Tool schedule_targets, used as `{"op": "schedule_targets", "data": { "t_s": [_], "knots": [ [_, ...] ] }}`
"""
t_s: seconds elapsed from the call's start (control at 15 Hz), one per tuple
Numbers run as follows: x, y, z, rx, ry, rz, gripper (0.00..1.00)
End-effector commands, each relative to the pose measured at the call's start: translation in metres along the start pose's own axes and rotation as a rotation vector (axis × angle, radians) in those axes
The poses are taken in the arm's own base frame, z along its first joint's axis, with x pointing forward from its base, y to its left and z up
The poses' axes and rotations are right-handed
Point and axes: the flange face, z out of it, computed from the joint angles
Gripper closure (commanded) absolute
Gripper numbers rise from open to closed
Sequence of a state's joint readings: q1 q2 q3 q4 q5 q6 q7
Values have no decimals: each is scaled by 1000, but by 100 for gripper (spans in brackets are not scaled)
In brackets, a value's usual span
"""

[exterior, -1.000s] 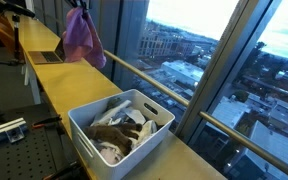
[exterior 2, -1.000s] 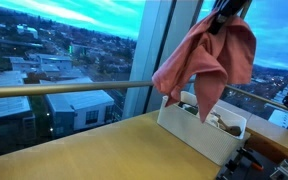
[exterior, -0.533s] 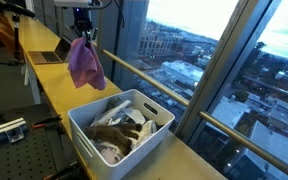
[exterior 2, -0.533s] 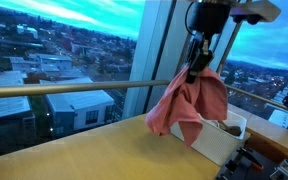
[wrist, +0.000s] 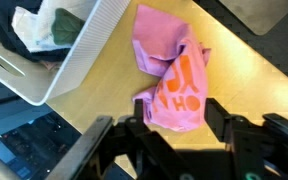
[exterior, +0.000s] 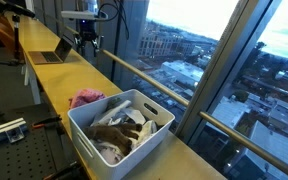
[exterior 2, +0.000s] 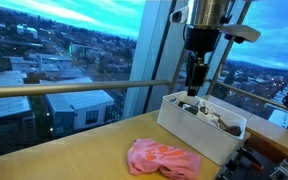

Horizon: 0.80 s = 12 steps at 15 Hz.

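Observation:
A pink cloth with orange lettering (wrist: 169, 70) lies crumpled on the wooden counter (exterior 2: 74, 150), close beside the white bin (wrist: 79, 55). Both exterior views show the cloth (exterior: 86, 98) (exterior 2: 164, 158) resting next to the bin (exterior: 80, 128) (exterior 2: 194, 135). My gripper (wrist: 174, 120) hangs above it with its jaws spread and nothing between them. In both exterior views the gripper (exterior: 87, 45) (exterior 2: 195, 80) is well clear of the cloth. The bin holds several crumpled garments (exterior: 119, 132) in white, brown and green.
A laptop (exterior: 52, 57) sits further along the counter. A metal railing (exterior 2: 54, 90) and tall window panes run along the counter's far edge. A perforated metal table (exterior: 9, 150) stands beside the counter.
The gripper let go of the pink cloth, which fell onto the counter beside the bin. The jaws have spread apart and the arm has moved down but is still well above the counter.

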<state>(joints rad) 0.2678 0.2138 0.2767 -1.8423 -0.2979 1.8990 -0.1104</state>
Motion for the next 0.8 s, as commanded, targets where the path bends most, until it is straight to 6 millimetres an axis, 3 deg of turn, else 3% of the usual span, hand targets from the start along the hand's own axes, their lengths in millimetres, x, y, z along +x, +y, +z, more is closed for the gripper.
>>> {"op": "schedule_targets", "data": {
  "t_s": [0.0,0.2,0.4,0.6,0.73],
  "knots": [
    [-39,68,14,-63,7,69,3],
    [-74,137,47,-88,13,141,0],
    [-103,193,89,-84,18,206,0],
    [-122,228,143,-47,10,255,0],
    [-124,235,179,-13,3,267,0]
  ]
}}
